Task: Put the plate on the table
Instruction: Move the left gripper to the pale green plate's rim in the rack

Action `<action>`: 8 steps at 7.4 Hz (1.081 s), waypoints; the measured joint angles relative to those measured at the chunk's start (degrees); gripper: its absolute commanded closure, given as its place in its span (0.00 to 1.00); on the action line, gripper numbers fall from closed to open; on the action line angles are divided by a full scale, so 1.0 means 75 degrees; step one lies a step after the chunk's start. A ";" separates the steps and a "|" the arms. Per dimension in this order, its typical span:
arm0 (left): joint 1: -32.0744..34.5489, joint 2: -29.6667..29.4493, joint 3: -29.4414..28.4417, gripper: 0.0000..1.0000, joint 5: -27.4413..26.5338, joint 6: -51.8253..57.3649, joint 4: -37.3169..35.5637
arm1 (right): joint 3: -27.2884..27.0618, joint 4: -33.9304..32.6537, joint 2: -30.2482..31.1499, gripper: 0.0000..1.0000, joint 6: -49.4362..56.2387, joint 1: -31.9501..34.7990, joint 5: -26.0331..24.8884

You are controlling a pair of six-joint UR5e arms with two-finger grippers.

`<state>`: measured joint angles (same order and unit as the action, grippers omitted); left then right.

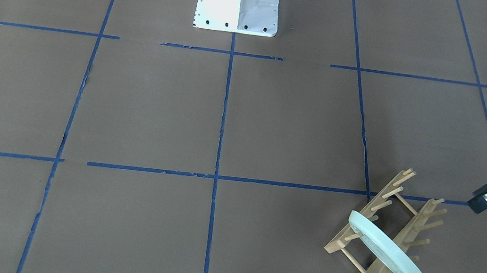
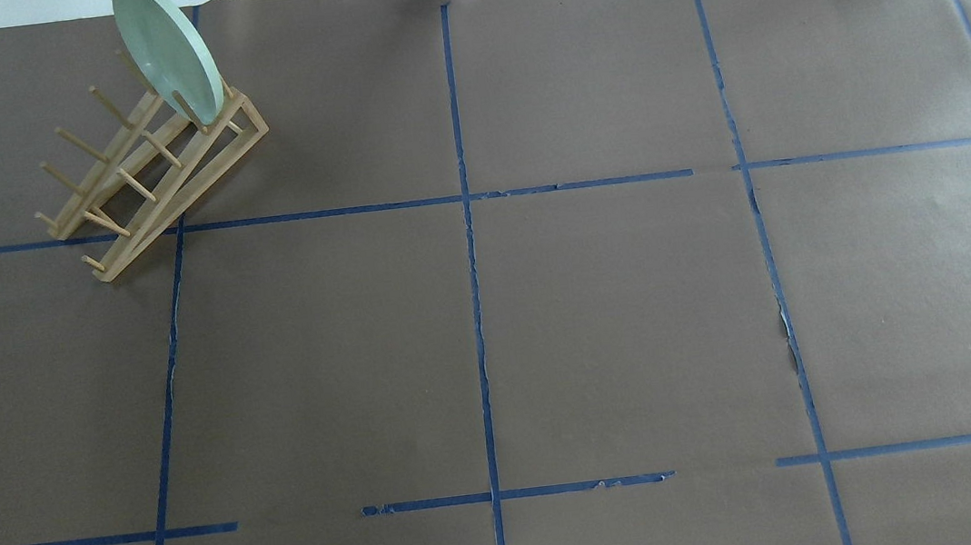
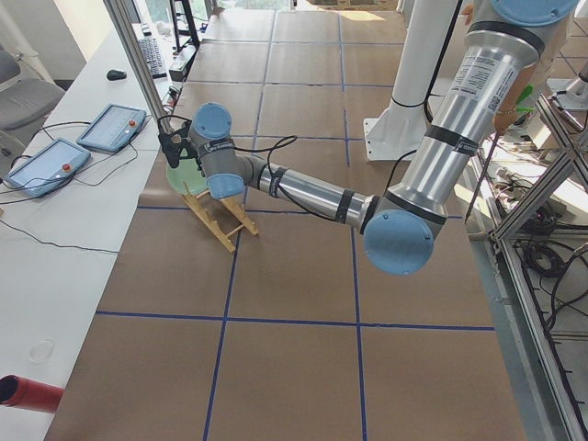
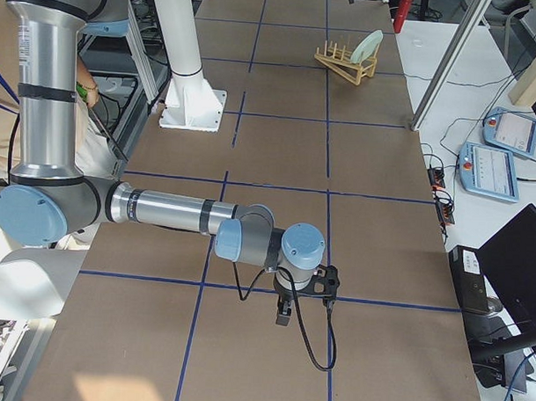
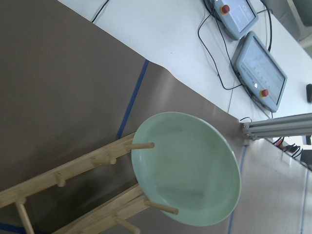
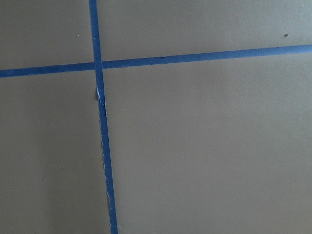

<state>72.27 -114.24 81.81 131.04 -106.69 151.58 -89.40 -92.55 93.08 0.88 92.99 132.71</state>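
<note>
Left gripper (image 1: 485, 199): hangs near the rack, apart from the plate; its jaws are wide open.
Right gripper (image 4: 283, 314): over the table (image 2: 620, 330) on the right; wide open.
Plate (image 2: 171, 60): pale green, on edge between pegs at the rack's far end.
Rack (image 2: 155, 178): wooden, far left.
</note>
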 measured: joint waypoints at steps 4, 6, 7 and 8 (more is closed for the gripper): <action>-0.0850 -0.0827 -0.1343 0.00 -0.1829 -0.2926 0.1393 | -0.0006 0.0000 0.0000 0.00 0.0000 0.0000 0.0000; -0.1131 -0.1001 -0.1647 0.11 -0.2145 -0.2956 0.1419 | -0.0009 0.0000 0.0000 0.00 0.0000 0.0000 0.0000; -0.1203 -0.1025 -0.1709 0.22 -0.2210 -0.2956 0.1421 | -0.0009 0.0000 0.0000 0.00 0.0000 0.0000 0.0000; -0.1243 -0.1046 -0.1766 0.23 -0.2250 -0.2955 0.1420 | -0.0009 0.0000 0.0000 0.00 0.0000 0.0000 0.0000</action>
<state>62.95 -122.09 68.57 114.16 -128.85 162.23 -89.47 -92.55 93.08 0.88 92.99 132.71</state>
